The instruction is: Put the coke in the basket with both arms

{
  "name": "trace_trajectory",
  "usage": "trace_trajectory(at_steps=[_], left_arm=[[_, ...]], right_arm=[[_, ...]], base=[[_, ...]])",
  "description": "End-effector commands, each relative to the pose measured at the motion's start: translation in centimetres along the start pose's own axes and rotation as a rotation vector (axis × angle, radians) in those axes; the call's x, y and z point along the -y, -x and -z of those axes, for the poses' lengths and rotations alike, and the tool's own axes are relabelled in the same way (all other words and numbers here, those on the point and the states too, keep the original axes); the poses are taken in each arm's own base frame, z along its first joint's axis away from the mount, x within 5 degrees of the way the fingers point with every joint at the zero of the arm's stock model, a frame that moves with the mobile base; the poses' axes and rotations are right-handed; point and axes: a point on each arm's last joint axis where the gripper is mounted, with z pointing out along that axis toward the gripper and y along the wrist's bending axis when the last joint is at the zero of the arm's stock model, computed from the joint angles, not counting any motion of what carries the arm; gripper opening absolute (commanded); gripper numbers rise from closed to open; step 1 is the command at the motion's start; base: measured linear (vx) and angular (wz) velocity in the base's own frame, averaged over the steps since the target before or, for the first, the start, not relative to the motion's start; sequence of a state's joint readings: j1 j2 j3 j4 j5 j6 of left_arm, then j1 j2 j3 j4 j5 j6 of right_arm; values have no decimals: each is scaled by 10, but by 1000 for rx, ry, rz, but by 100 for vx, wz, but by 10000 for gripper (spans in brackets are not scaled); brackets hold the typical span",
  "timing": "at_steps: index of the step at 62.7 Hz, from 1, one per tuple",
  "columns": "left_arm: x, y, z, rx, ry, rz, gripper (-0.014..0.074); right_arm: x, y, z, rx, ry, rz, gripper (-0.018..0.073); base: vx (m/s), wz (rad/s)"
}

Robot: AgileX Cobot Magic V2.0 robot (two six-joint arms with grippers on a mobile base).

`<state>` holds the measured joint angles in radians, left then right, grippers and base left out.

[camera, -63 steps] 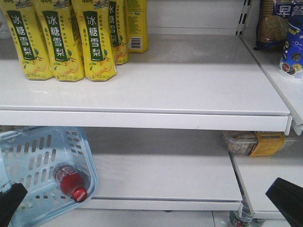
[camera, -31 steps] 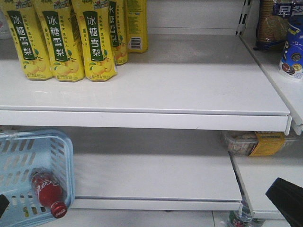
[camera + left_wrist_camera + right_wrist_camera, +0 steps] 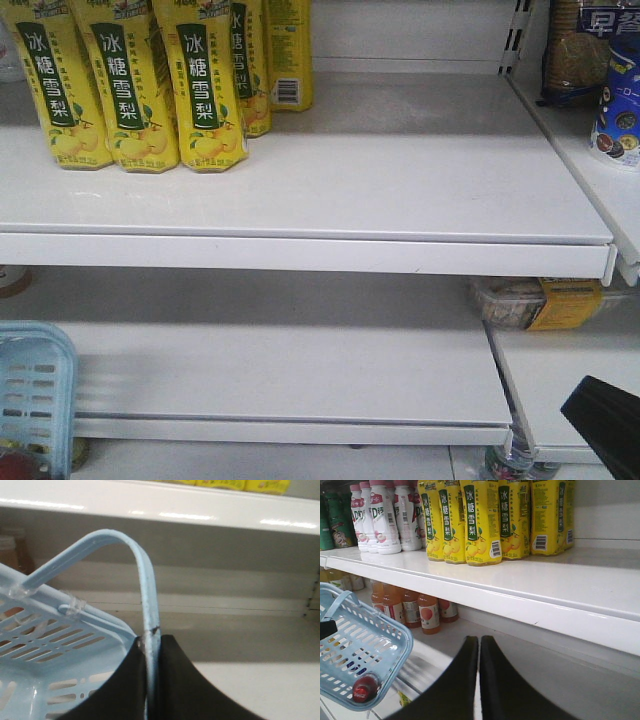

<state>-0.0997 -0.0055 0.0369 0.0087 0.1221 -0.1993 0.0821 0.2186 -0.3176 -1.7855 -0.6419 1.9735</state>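
The pale blue basket (image 3: 390, 642) hangs tilted in front of the lower shelf. The coke (image 3: 364, 689), a small bottle with a red cap, lies inside at its low end. My left gripper (image 3: 151, 640) is shut on the basket's thin handle (image 3: 143, 570), which runs up between the black fingers. In the front view only the basket's corner (image 3: 38, 395) shows at the bottom left, with a sliver of red coke (image 3: 15, 468) under it. My right gripper (image 3: 479, 640) is shut with nothing in it, right of the basket and apart from it; it shows as a black wedge (image 3: 600, 415) at the front view's lower right.
Yellow pear-drink bottles (image 3: 125, 85) stand on the upper white shelf (image 3: 400, 190), with white bottles (image 3: 380, 517) further left. Orange drink bottles (image 3: 427, 612) stand at the back of the lower shelf (image 3: 330, 370). A clear food box (image 3: 545, 302) sits on the right-hand shelf.
The basket with the coke has swung left and down, from well inside the front view to only its corner showing. The right gripper has not moved.
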Motion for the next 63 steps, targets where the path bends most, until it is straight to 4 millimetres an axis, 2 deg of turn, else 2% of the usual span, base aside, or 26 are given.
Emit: trace_trajectory(at_steps=[1, 33, 48, 63], left_arm=[[0, 13, 3, 161, 13, -43, -6], [-2, 7, 2, 97, 51, -37, -6], [-1, 14, 3, 179, 33, -21, -6], [1, 19, 4, 226, 26, -124, -6]], right_arm=[[2, 8, 0, 19, -29, 21, -4], [2, 8, 0, 20, -30, 21, -4], [2, 8, 0, 20, -30, 21, -4], [2, 8, 0, 20, -30, 21, -4]], base=[[0, 0], [0, 0], [0, 0], [0, 0]])
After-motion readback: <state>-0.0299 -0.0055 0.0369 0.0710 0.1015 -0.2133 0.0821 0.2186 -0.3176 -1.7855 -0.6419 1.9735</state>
